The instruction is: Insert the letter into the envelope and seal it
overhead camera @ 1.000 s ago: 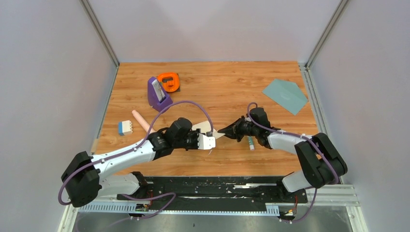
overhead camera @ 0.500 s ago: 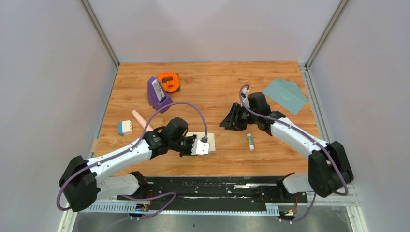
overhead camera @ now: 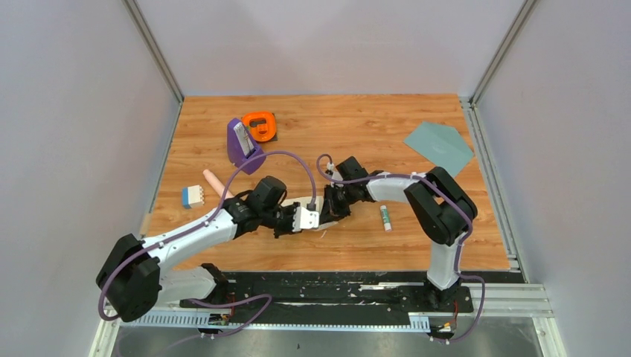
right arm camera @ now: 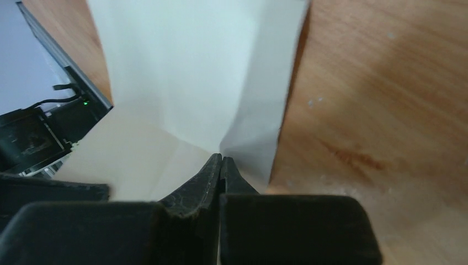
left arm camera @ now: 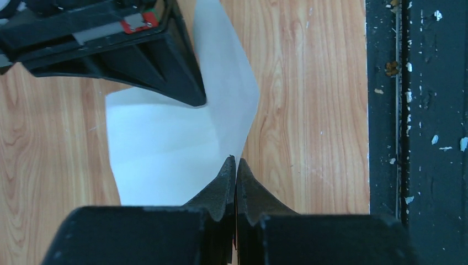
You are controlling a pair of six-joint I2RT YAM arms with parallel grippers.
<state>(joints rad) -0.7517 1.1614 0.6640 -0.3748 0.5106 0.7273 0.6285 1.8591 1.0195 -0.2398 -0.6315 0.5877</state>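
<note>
Creased letter (left arm camera: pixel 165 143) at centre, pinched between closed left gripper (left arm camera: pixel 235 160) and closed right gripper (right arm camera: pixel 221 159). Flat envelope (overhead camera: pixel 439 147) lying diagonal, far right, well apart.

The left gripper (overhead camera: pixel 318 217) and right gripper (overhead camera: pixel 332 210) meet at the letter (overhead camera: pixel 301 201); a glue stick (overhead camera: pixel 385 217) lies just right of it, the envelope (overhead camera: pixel 439 147) farther right.

Nothing here that I can read.
The small red-and-white tag (left arm camera: pixel 136 22) on my right gripper (left arm camera: pixel 200 101) is too blurred in my left wrist view to make out. The white-and-green stick (overhead camera: pixel 385 217) is too small from above for me to tell any label on it. The face of the letter (left arm camera: pixel 165 143) that I can see carries no legible writing, and neither does the envelope (overhead camera: pixel 439 146).
</note>
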